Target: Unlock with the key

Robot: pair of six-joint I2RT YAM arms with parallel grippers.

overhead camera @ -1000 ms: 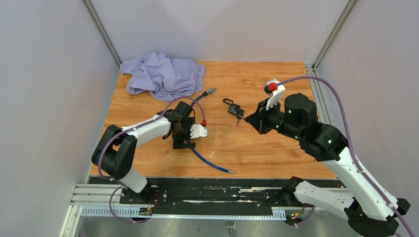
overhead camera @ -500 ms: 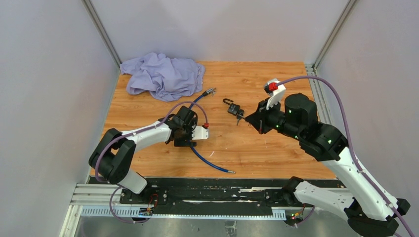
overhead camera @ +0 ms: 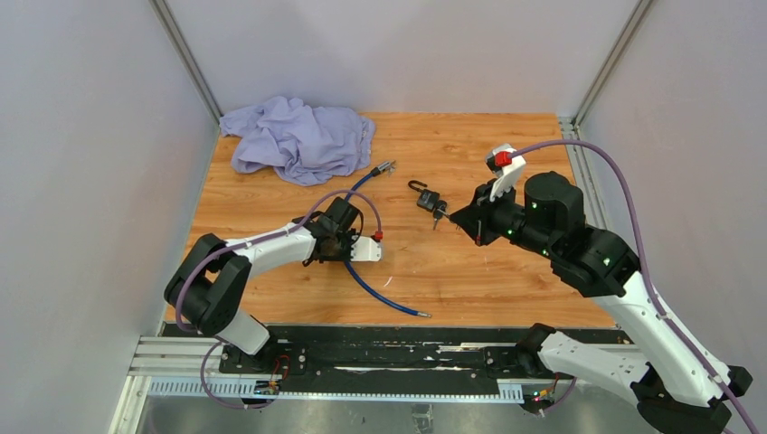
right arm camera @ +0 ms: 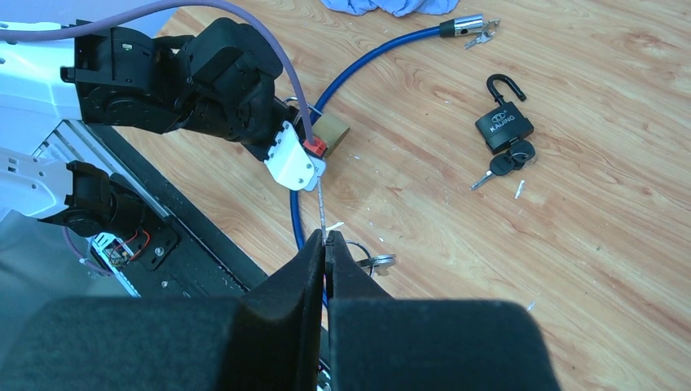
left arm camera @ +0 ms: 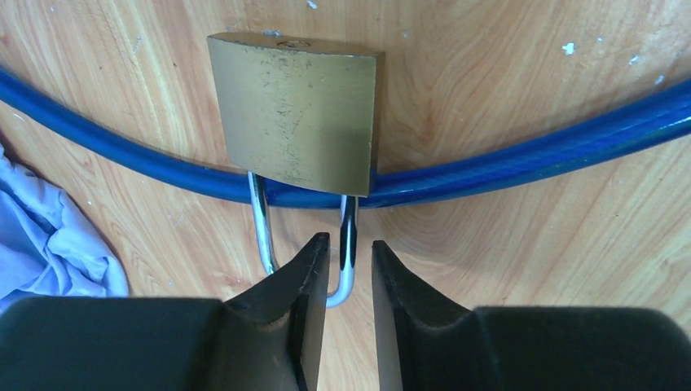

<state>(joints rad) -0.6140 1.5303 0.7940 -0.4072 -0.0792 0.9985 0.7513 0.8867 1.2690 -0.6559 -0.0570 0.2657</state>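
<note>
Left claw [left arm camera: 349, 261]: low over the desk [overhead camera: 488, 289]. Jaws a narrow gap apart, straddling one leg of the shackle [left arm camera: 349, 236]. A sliver of wood shows on each side of the leg, so no firm grip seen.
Brass padlock [left arm camera: 295, 110]: flat on the desk just ahead of the left claw's tips, body pointing away from them. Its shackle is closed and lies over the blue cable [left arm camera: 521, 159].
Right claw [right arm camera: 326, 248]: raised above the desk, well apart from the brass padlock [right arm camera: 330, 130]. Jaws pressed together on the key [right arm camera: 323, 208].
Key: thin blade sticks out past the fingertips, aimed toward the left claw and the brass padlock. A key ring [right arm camera: 373, 262] hangs beside the tips.
Black padlock [right arm camera: 503, 126]: lies mid-desk with its shackle swung open and keys at its base. It sits between the two arms in the top view [overhead camera: 428, 197].
Blue cable: curves across the desk and passes under the left claw.
Cloth [overhead camera: 298, 136]: crumpled lilac heap at the far left corner.
</note>
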